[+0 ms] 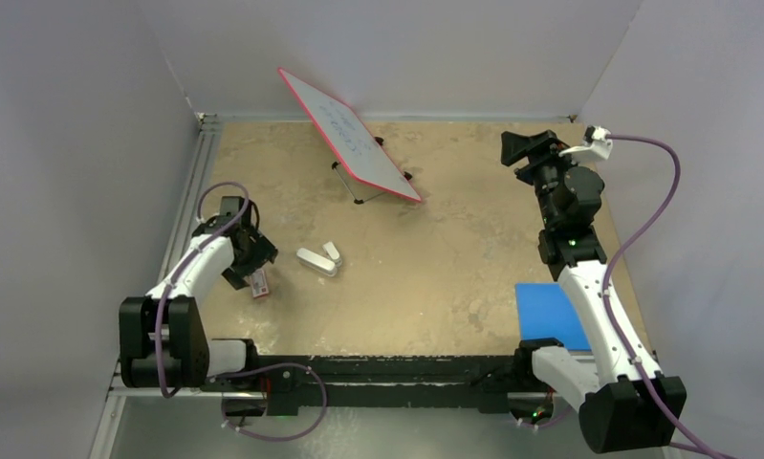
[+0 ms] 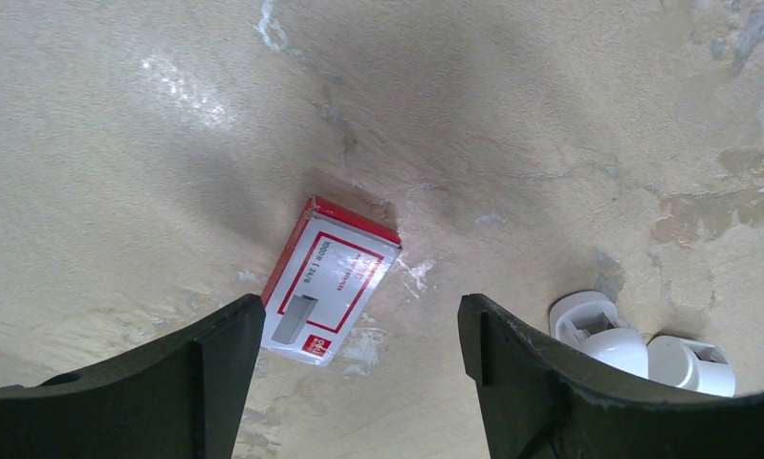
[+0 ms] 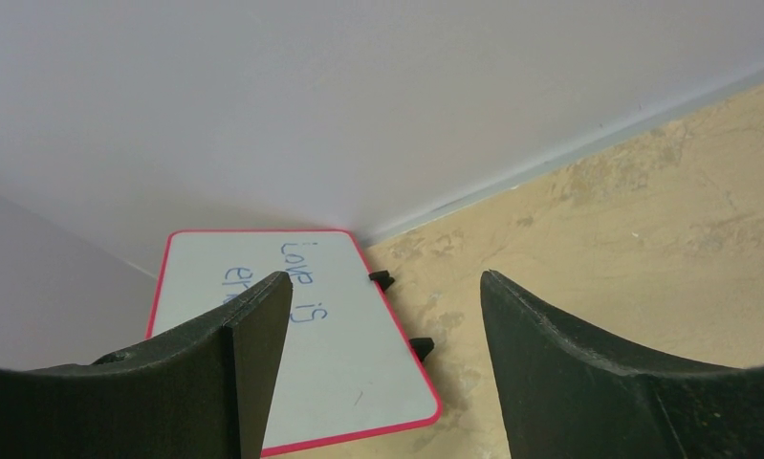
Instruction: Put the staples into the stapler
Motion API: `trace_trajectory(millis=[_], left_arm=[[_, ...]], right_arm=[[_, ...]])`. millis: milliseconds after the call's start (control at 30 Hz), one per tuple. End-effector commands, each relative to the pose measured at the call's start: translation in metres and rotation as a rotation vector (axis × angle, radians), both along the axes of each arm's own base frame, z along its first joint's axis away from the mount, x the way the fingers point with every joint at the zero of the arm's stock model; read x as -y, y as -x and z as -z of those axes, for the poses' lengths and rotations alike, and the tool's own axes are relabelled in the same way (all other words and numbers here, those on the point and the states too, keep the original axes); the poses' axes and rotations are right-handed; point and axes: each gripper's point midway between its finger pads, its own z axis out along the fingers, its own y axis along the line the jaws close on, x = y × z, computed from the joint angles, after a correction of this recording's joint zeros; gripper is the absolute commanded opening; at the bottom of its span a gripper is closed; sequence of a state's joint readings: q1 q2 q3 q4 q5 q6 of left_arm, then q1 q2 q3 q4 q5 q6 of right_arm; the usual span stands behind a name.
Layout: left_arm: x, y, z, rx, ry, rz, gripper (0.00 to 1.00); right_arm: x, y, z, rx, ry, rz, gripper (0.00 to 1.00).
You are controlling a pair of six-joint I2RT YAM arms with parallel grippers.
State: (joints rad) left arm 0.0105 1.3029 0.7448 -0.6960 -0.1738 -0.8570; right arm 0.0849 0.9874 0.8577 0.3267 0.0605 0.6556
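Note:
The staples box (image 1: 260, 283), red and white with a printed label, lies flat on the tan table at the left. In the left wrist view it (image 2: 328, 282) lies just ahead of my left finger. My left gripper (image 1: 246, 260) (image 2: 360, 330) is open and empty, just above the box. The white stapler (image 1: 318, 259) lies to the right of the box, arms spread apart; its rounded ends show in the left wrist view (image 2: 636, 349) beside my right finger. My right gripper (image 1: 525, 149) (image 3: 385, 306) is open and empty, raised at the far right, away from both.
A red-framed whiteboard (image 1: 349, 136) stands tilted on black feet at the back centre; it also shows in the right wrist view (image 3: 311, 344). A blue pad (image 1: 548, 314) lies near the right arm's base. White walls close the table on three sides.

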Motion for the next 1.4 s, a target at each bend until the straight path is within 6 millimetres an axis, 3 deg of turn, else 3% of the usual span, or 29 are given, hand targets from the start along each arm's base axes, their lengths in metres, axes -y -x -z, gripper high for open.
trace_trajectory(millis=[0, 333, 600, 733, 833, 967, 1167, 1367], left_arm=[[-0.008, 0.001, -0.010, 0.025, -0.037, -0.068, 0.73], [0.009, 0.017, 0.029, -0.069, 0.052, -0.044, 0.70], [0.033, 0.012, 0.031, -0.026, 0.135, 0.105, 0.45], [0.042, 0.012, 0.033, -0.039, 0.141, 0.151, 0.38], [0.056, 0.014, 0.034, -0.047, 0.142, 0.207, 0.37], [0.091, 0.022, 0.027, -0.051, 0.138, 0.345, 0.36], [0.149, 0.060, 0.022, -0.046, 0.143, 0.609, 0.36], [0.204, 0.089, 0.034, -0.046, 0.049, 0.886, 0.36]], right_arm=[[-0.001, 0.005, -0.015, 0.047, -0.011, -0.007, 0.75], [-0.003, 0.000, -0.013, 0.037, -0.009, -0.010, 0.74], [-0.011, -0.007, -0.011, 0.031, -0.022, -0.055, 0.72], [-0.019, -0.009, 0.000, -0.005, -0.042, -0.090, 0.71], [-0.026, -0.009, 0.014, -0.046, -0.052, -0.131, 0.69], [-0.028, -0.007, 0.038, -0.121, -0.070, -0.138, 0.68], [-0.037, 0.007, 0.080, -0.219, -0.129, -0.179, 0.68], [-0.052, 0.035, 0.137, -0.362, -0.188, -0.261, 0.63]])
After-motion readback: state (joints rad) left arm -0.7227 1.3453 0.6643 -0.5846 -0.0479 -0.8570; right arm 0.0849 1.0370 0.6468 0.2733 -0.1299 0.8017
